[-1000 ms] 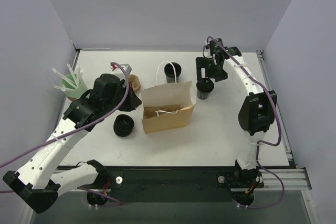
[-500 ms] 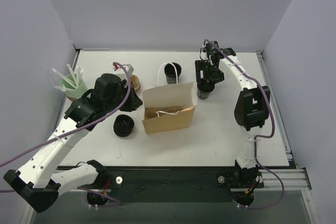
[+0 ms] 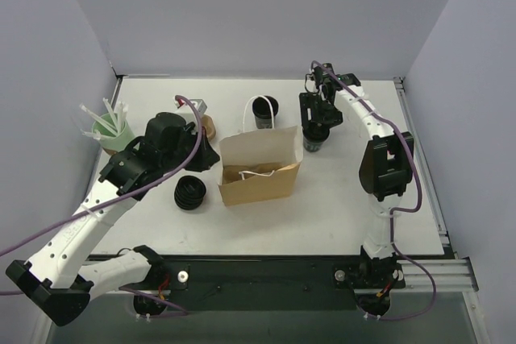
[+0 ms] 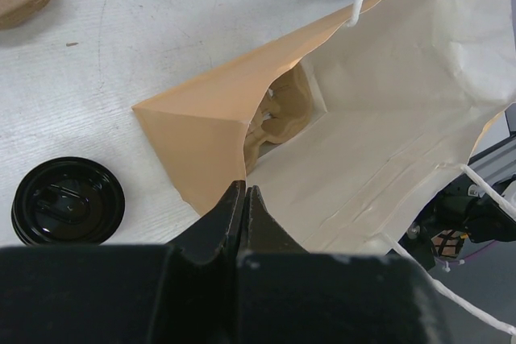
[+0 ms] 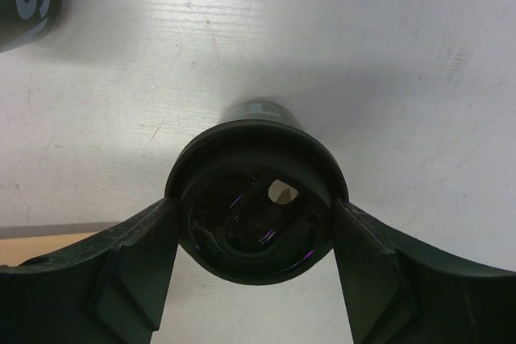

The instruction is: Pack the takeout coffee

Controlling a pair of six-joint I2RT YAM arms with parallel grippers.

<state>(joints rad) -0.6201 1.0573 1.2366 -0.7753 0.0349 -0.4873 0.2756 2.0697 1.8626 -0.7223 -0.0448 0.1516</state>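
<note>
Nearest on the table [image 3: 339,199] is a squat ribbed black stack [image 3: 190,192], left of the brown paper bag [image 3: 256,168], which stands open at the middle with its white cord handles loose. At the bag's left rim the left end effector [image 3: 208,153] has its fingers pressed together, apparently pinching the paper edge there. Just past the bag's far right corner is the takeout coffee [image 3: 313,141], a small black cup with a black lid, outside the bag. The right end effector [image 3: 316,122] is clamped on it from above, one finger on each side of the lid; I cannot tell whether the cup rests on the table or is lifted. At the far left stands a mint-green cup of white straws [image 3: 107,130]. Behind the bag is a second black cup [image 3: 264,110].
</note>
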